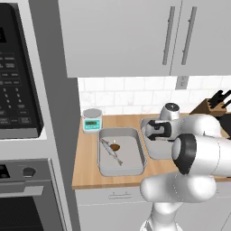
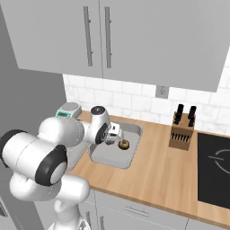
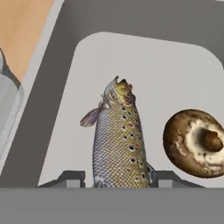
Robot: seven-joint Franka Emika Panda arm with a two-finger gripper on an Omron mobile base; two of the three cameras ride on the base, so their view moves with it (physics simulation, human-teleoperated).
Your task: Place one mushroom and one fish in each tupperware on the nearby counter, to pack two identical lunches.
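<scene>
Fingers (image 3: 117, 178) pinch a speckled fish (image 3: 117, 144) between them, over the right tray (image 3: 175, 70). Just right of them a brown mushroom (image 3: 194, 142) lies on that tray's floor. Left tray (image 1: 121, 152) on the bench (image 1: 88, 158) holds another fish (image 1: 111, 152) and mushroom (image 1: 115, 147).

Even, bright rendered light; soft shadows, coarse low-resolution edges.

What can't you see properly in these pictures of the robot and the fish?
- Right tupperware: in the left base view the arm covers most of it.
- Held fish: in the hand view the bottom edge cuts off its lower end; in the right base view the gripper hides it.
- Left tupperware: in the right base view the arm hides it.
- Scale display: too small to read.
</scene>
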